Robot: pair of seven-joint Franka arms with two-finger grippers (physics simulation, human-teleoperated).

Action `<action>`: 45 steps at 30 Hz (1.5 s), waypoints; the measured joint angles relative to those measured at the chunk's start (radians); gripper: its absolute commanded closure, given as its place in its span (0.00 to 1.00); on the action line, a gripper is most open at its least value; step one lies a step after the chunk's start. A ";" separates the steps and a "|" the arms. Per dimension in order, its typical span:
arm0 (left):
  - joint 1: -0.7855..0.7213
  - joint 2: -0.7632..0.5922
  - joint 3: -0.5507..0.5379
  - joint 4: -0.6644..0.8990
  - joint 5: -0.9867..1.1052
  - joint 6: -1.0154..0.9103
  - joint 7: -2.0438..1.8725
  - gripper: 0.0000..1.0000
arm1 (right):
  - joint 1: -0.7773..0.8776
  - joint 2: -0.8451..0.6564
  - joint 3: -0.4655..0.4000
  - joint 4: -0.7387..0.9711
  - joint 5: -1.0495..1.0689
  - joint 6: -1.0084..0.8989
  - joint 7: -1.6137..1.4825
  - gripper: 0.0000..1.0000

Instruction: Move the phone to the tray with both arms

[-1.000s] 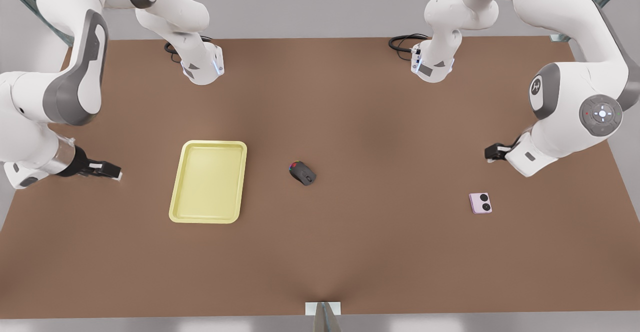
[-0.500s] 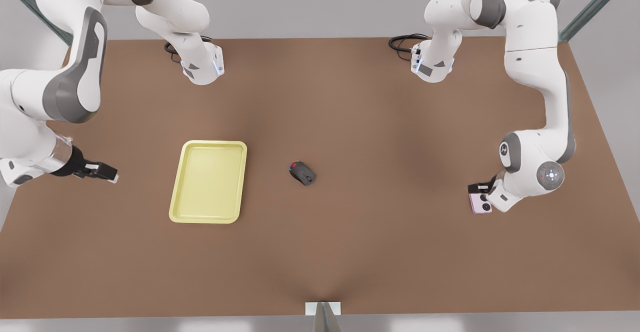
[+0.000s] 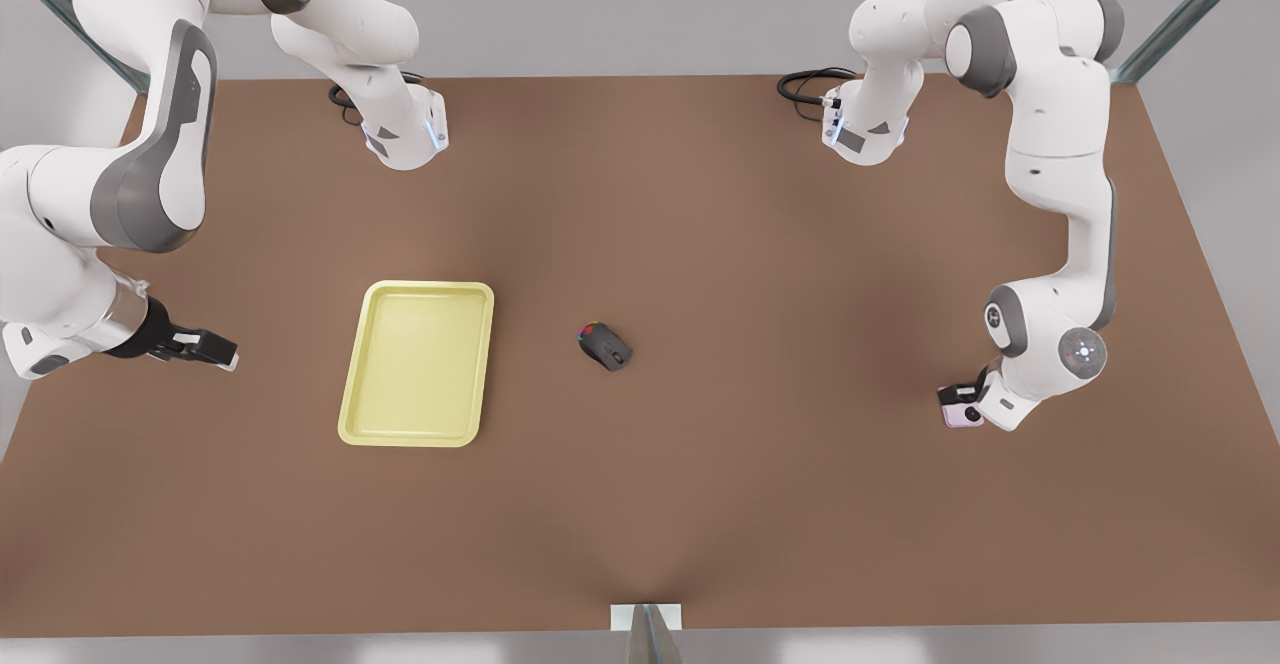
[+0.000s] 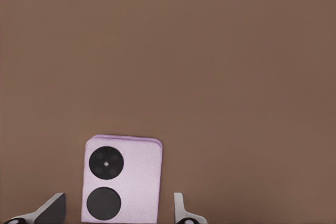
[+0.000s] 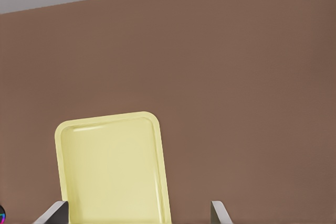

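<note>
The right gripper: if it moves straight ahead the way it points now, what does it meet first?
Probably the tray. The right gripper, open, points at it across bare table; depth is unclear, so it might pass above the rim.

On the tabletop [image 3: 700, 504] lie one phone [image 3: 958, 417], partly hidden, one tray [image 3: 418, 362] and one computer mouse [image 3: 606, 346], with two white arms, each seemingly ending in one set of black jaws.

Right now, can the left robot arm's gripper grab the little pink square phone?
Probably yes. The left gripper hangs right over the small pale pink phone, fingers open on either side, with nothing between them on the brown table.
</note>
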State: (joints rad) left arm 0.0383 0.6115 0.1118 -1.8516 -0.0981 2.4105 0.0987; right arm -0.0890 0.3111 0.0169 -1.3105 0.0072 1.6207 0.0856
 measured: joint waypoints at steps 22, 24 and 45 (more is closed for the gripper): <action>0.005 0.061 0.001 0.004 -0.001 0.046 0.066 0.09 | 0.000 0.000 0.000 0.000 0.000 0.001 0.004 0.00; 0.005 0.060 0.001 0.004 -0.001 0.046 0.070 0.11 | 0.000 0.000 0.000 0.000 0.000 0.001 0.004 0.00; 0.003 0.055 0.000 0.009 0.007 0.043 0.075 0.24 | 0.000 0.000 0.000 0.000 0.001 0.001 0.005 0.00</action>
State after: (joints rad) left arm 0.0414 0.6662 0.1120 -1.8430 -0.0916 2.4534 0.1741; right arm -0.0890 0.3111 0.0169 -1.3105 0.0083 1.6217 0.0906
